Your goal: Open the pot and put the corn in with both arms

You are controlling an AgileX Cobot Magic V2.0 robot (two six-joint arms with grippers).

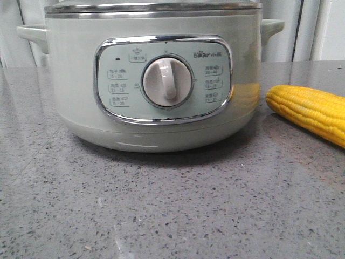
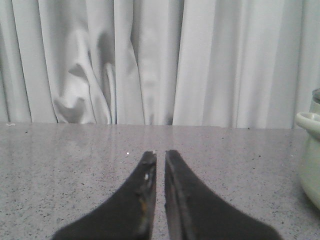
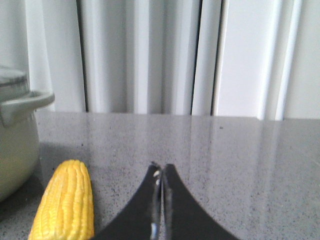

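The pale sage-green pot (image 1: 156,81) fills the middle of the front view, its cream dial facing me and its lid rim (image 1: 153,7) on top at the frame's upper edge. The yellow corn (image 1: 312,112) lies on the grey counter to the pot's right. No gripper shows in the front view. My left gripper (image 2: 160,153) is shut and empty above the counter, with the pot's side handle (image 2: 309,122) off to one side. My right gripper (image 3: 161,167) is shut and empty, with the corn (image 3: 65,202) lying close beside it and the pot (image 3: 15,145) beyond.
The speckled grey counter (image 1: 172,205) runs in front of the pot. White curtains (image 2: 150,60) hang behind the counter's far edge.
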